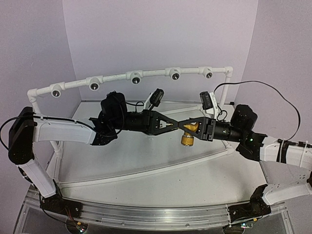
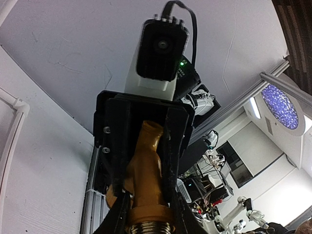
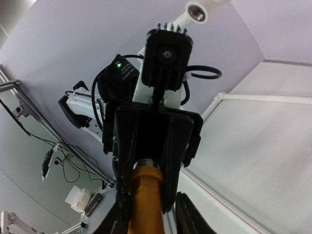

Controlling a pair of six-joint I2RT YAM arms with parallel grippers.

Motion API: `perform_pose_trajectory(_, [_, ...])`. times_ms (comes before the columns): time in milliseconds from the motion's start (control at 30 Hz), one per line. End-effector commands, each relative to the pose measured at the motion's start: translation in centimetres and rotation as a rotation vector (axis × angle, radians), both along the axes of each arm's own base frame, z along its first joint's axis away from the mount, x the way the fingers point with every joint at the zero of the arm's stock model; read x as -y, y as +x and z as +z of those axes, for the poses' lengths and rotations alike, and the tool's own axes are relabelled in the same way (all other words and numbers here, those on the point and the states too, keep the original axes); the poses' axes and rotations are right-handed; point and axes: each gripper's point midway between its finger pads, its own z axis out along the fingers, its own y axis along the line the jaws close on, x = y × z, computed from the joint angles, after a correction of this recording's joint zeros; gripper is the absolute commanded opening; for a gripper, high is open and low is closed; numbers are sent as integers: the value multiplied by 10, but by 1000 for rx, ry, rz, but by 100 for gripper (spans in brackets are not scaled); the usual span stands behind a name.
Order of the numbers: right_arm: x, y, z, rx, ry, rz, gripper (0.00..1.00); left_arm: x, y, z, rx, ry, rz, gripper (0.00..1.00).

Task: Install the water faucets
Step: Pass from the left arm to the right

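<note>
The yellow-orange faucet (image 1: 192,126) hangs in mid-air above the table's middle, between my two grippers, which meet tip to tip. My left gripper (image 1: 174,125) is shut on its silvery threaded end (image 2: 148,228). My right gripper (image 1: 184,126) is shut on its yellow body (image 3: 145,204). The faucet's round knob (image 1: 187,141) sticks out to the near side. In the left wrist view the spout (image 2: 150,130) points into the right gripper's fingers. The dark reddish-brown faucet is out of view.
A white pipe rail (image 1: 156,74) with several round sockets (image 1: 135,77) arches across the back on corner posts. One socket also shows in the right wrist view (image 3: 197,10). The white table surface (image 1: 146,161) lies below both arms.
</note>
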Motion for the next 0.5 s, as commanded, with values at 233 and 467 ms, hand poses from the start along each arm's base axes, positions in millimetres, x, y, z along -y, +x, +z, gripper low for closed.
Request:
perform_pose_trajectory(233, [36, 22, 19, 59, 10, -302, 0, -18, 4, 26, 58, -92, 89, 38])
perform_pose_trajectory(467, [75, 40, 12, 143, -224, -539, 0, -23, 20, 2, 62, -32, 173, 86])
